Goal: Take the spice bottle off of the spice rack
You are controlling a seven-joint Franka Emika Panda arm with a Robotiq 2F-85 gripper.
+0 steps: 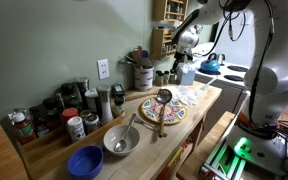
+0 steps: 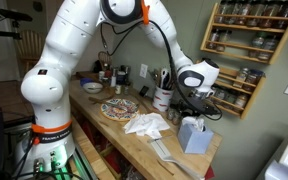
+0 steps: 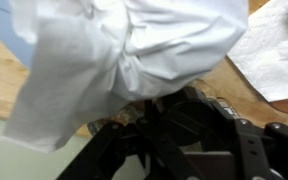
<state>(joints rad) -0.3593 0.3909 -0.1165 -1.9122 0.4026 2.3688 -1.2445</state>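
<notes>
The spice rack (image 2: 240, 45) is a light-brown wooden rack on the wall with rows of small jars; its edge also shows in an exterior view (image 1: 168, 14). My gripper (image 2: 198, 99) hangs just left of the rack's lowest shelf, above a tissue box (image 2: 192, 135). It also shows in an exterior view (image 1: 187, 47). In the wrist view the dark fingers (image 3: 179, 125) are closed round a dark round thing that looks like the spice bottle (image 3: 184, 118). Most of the bottle is hidden.
White tissue (image 3: 114, 50) fills the wrist view close to the fingers. On the wooden counter (image 1: 206, 100) are a crumpled white paper (image 2: 144, 123), a patterned plate (image 1: 162, 111), a ladle with a wooden handle (image 1: 163, 98), a white bowl (image 1: 121, 140), a blue bowl (image 1: 85, 161) and a cluster of dark bottles (image 1: 64, 110).
</notes>
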